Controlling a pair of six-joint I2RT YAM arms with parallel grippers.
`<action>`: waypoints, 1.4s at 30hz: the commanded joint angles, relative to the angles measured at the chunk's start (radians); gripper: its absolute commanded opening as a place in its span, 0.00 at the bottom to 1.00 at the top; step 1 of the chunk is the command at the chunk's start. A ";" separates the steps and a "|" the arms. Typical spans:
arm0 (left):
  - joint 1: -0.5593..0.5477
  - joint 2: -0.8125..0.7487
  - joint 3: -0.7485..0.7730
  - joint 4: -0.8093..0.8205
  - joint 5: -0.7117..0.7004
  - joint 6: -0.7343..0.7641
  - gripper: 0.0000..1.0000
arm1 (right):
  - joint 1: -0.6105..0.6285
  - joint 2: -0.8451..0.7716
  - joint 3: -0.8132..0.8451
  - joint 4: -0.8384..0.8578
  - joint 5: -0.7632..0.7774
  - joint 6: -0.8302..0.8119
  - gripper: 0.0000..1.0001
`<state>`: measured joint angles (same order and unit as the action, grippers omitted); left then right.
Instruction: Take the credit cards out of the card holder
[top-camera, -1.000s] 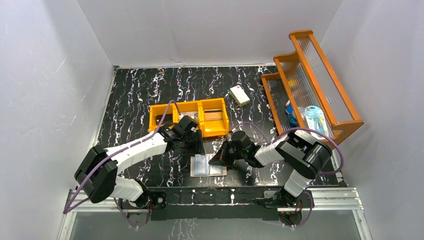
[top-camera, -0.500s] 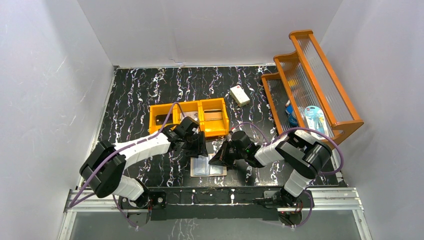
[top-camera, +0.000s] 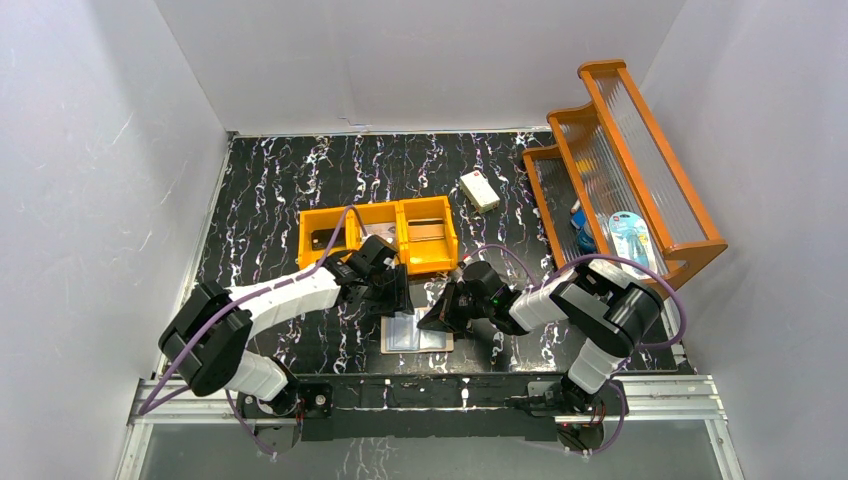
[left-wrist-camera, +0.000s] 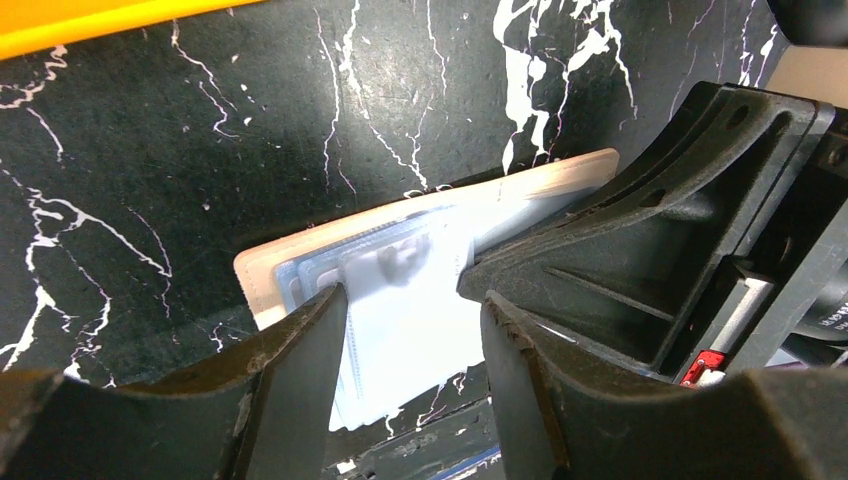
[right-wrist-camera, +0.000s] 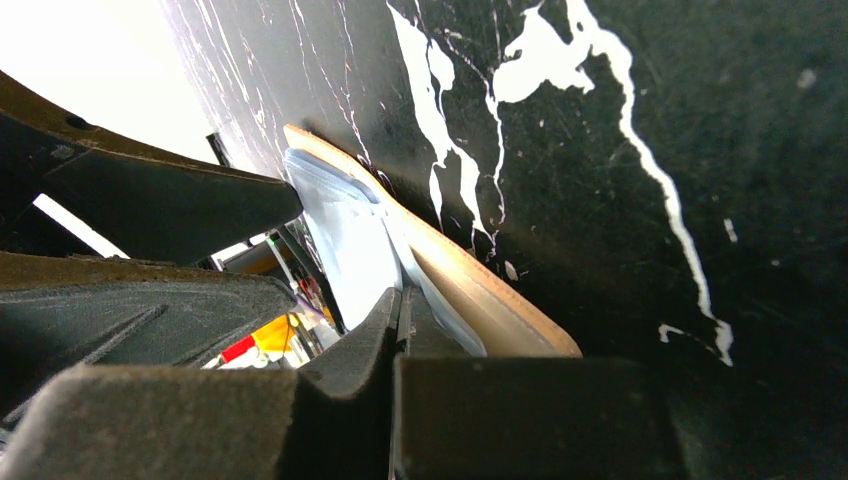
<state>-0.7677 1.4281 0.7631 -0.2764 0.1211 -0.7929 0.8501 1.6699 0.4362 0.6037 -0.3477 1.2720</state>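
Pinning the open card holder (top-camera: 415, 331) at the table's near edge, the right gripper (top-camera: 437, 318) is pressed together against its right panel. The left gripper (left-wrist-camera: 412, 300), spread, straddles the blue pocket (credit cards inside hard to make out). Next, probably a pinch and slide-out toward the orange bin (top-camera: 432, 264) beyond.

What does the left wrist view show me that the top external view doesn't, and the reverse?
Only left wrist: close up, the left gripper, jaws apart, above the layered pale blue pockets of the card holder. Only top external: the white box, the orange rack, and the three compartments of the orange bin. Both: the card holder lying open on the black marbled table, with the right gripper at its right side.
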 joint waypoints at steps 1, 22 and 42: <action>0.005 -0.047 -0.008 -0.037 -0.037 0.003 0.51 | -0.001 0.047 -0.028 -0.186 0.059 -0.053 0.06; 0.005 0.017 0.007 0.029 0.095 0.044 0.52 | -0.001 0.055 -0.019 -0.192 0.056 -0.054 0.06; 0.004 0.025 0.012 0.025 0.253 0.046 0.10 | 0.000 -0.076 0.049 -0.228 0.029 -0.118 0.20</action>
<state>-0.7612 1.4475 0.7601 -0.2001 0.3454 -0.7509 0.8448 1.6382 0.4557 0.5373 -0.3561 1.2373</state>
